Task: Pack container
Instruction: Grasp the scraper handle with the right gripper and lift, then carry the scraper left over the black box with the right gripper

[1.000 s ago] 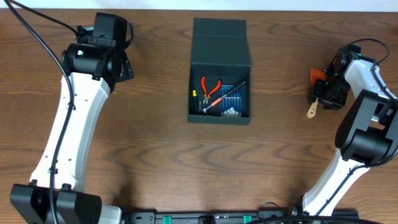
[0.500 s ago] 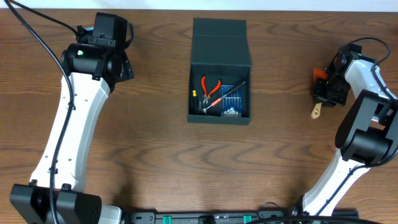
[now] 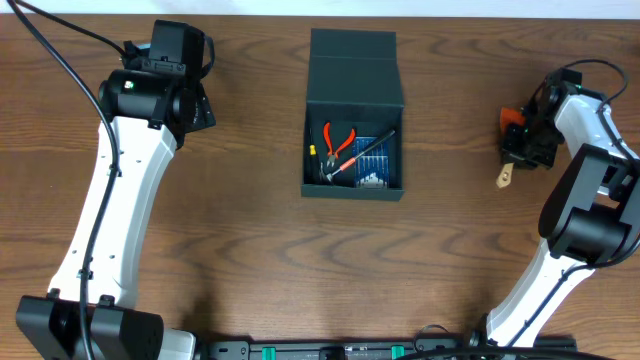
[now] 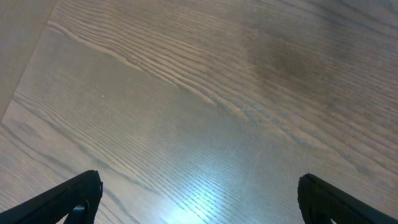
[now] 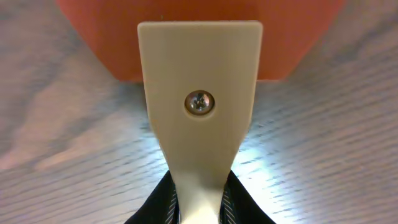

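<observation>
Container (image 3: 354, 192): a square, rigid box, dark blue-green and near black, standing midway along the desk (image 3: 250, 240) and nearer its far edge than its near one. The flap lid (image 3: 354, 68) is open and laid back toward the far edge, so we see straight inside: red-handled pliers (image 3: 340, 140) on the left and a blue case (image 3: 374, 160) on the right. A slim dark tool lies slantwise across them; we cannot make out what it is. The left gripper (image 4: 199, 202) is near the far left corner with its jaws spread wide over bare wood. Only its two fingertips show, cut off at the lower corners of the wrist view. The right gripper (image 5: 198, 205) is by the right edge, well apart from the container, and is clamped on the cream handle of a scraper (image 5: 199, 93). The scraper's orange blade runs off the top of the wrist view. We cannot tell whether the scraper touches the desk.
</observation>
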